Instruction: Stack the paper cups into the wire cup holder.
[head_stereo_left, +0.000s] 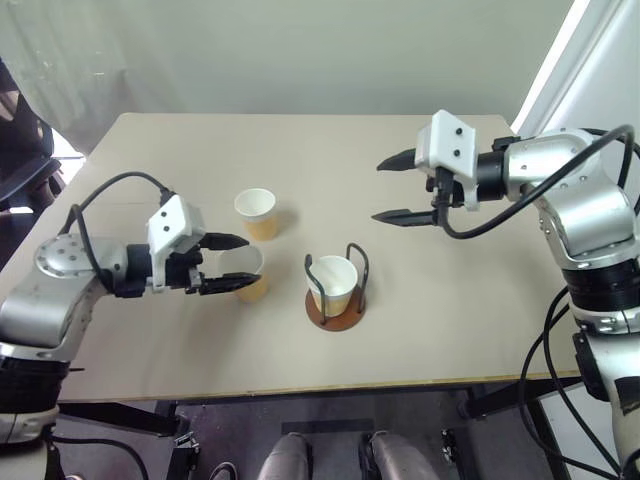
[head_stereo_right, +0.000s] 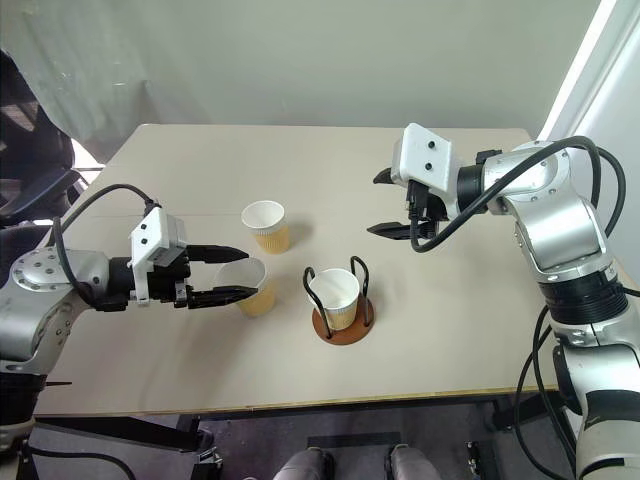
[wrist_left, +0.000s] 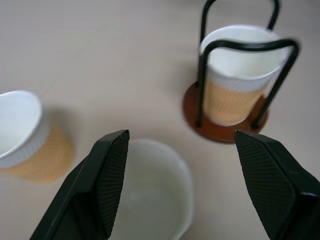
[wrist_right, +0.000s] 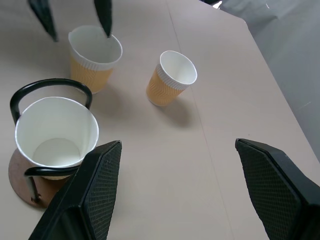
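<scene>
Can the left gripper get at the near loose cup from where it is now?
Probably yes: the left gripper is open, with its fingers on either side of the near loose cup, and nothing lies between them.

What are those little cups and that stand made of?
The cups look like paper: ribbed tan sleeve, matte white inside, rolled rim. The stand seems to be thin black metal wire on a reddish-brown disc, perhaps wood or plastic.
</scene>
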